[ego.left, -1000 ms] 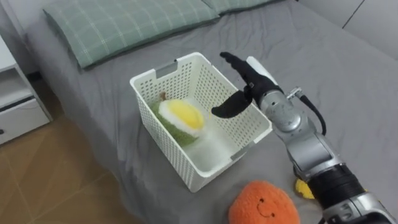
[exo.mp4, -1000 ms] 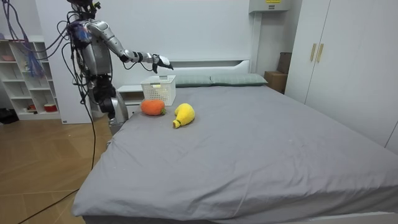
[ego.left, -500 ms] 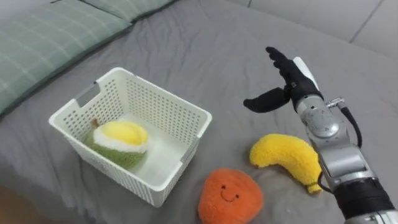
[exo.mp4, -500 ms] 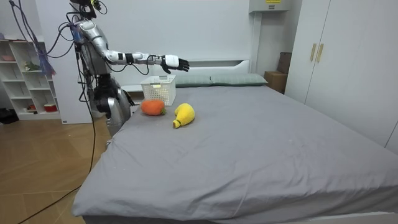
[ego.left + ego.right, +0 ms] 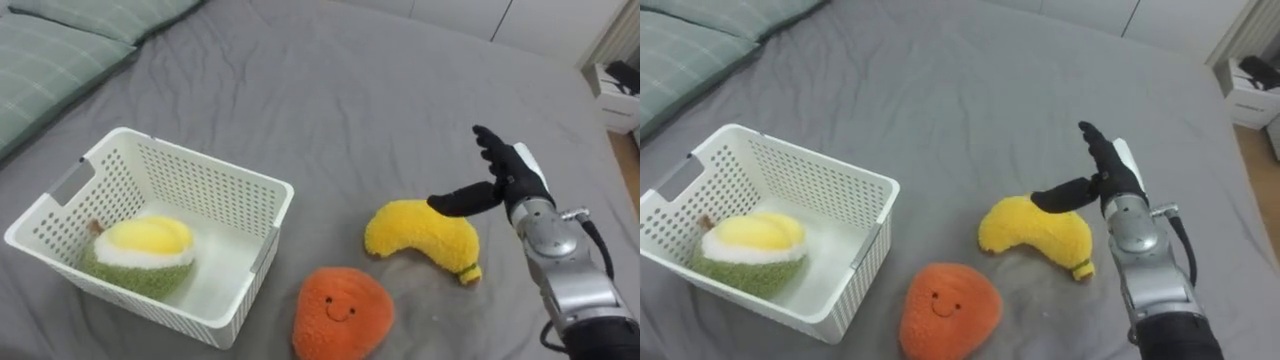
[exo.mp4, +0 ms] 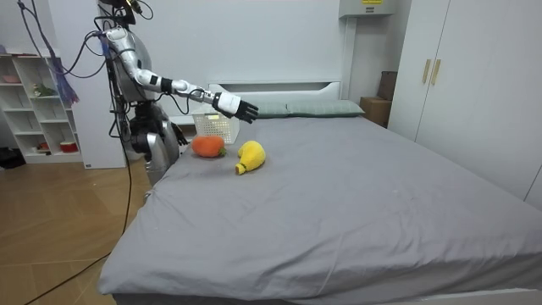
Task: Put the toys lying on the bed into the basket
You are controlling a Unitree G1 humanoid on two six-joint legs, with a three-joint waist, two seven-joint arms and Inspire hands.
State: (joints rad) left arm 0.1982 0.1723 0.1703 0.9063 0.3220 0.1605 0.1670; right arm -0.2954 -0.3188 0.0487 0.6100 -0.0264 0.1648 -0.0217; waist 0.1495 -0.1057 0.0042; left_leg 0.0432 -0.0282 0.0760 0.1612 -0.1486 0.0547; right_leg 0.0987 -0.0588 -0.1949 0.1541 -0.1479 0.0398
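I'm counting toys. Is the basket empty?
Not empty: one green-and-yellow plush lies inside the basket. The banana and orange lie outside, on the bed.

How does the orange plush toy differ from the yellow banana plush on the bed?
The orange plush is round with a smiling face; the banana plush is long and curved. The orange plush lies near the basket; the banana plush lies farther from it, next to the open right hand. Both lie on the grey bed, outside the basket.
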